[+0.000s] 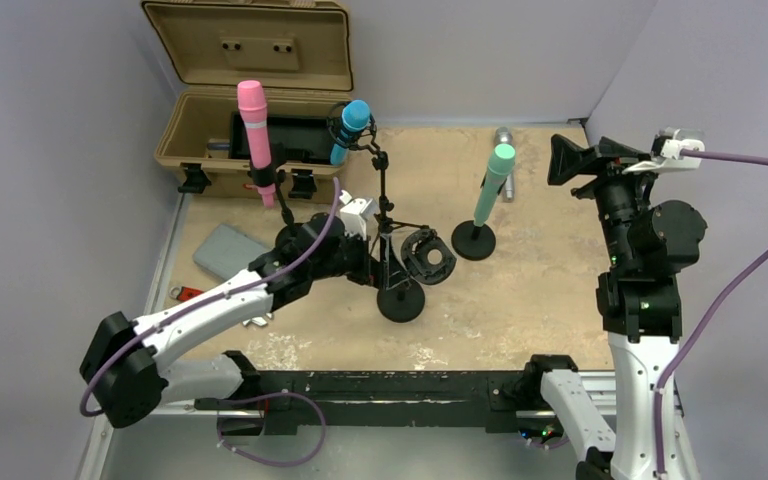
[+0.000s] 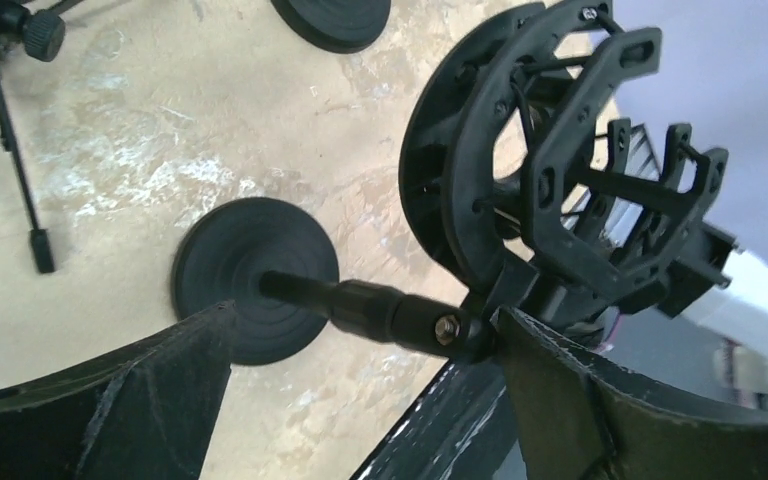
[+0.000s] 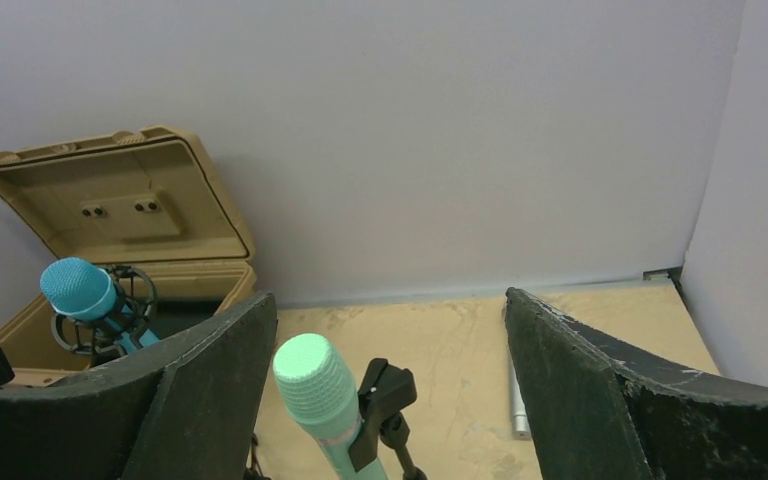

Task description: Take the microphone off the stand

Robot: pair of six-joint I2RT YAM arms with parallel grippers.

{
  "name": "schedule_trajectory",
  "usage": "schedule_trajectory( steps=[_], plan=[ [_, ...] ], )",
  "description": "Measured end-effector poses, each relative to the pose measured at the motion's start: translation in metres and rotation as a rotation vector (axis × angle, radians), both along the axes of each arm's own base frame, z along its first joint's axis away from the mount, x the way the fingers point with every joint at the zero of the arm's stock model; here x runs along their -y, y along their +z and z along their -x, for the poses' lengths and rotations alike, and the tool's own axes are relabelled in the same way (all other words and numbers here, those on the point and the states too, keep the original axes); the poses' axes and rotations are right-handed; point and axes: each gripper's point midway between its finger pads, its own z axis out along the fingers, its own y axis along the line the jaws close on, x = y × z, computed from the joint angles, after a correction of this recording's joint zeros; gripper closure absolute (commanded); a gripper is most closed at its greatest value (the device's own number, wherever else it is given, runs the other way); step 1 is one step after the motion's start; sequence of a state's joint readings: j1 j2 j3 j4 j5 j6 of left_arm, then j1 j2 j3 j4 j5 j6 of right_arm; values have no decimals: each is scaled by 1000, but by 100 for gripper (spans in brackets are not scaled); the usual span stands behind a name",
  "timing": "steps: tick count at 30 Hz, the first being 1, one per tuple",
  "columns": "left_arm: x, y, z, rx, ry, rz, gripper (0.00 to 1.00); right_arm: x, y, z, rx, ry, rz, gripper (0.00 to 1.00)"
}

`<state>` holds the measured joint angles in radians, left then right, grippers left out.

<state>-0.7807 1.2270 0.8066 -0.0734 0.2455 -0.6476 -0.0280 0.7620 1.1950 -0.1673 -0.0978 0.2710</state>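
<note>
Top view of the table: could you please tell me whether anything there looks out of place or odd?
Yes. A silver microphone lies flat at the far edge of the table, behind the green microphone, while the coloured ones sit on stands. The shock mount on the middle stand is empty.

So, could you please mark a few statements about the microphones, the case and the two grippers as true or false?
1. The tan case has its lid open. True.
2. The green microphone lies flat on the table. False: it is held up in its stand.
3. The shock mount beside the left gripper is empty. True.
4. The right gripper is shut on the green microphone. False: it is open and apart from it.
5. The blue microphone sits in a shock mount. True.
</note>
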Motion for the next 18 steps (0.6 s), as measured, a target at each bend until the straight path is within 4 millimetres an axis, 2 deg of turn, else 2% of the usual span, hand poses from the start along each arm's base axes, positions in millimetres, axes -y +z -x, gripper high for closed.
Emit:
schedule_trajectory(
  steps=[4,8,13,18],
  plan=[
    [-11,15,18,104,-21,-52,0,0,-2,2,4,0,3,17],
    [-17,26,24,191,-37,-76,1,0,-2,3,9,2,3,16],
    [-12,14,26,216,-76,-129,11,0,-5,3,8,2,4,15],
    [10,1,44,345,-144,-168,6,0,-7,4,8,2,4,14]
  ],
)
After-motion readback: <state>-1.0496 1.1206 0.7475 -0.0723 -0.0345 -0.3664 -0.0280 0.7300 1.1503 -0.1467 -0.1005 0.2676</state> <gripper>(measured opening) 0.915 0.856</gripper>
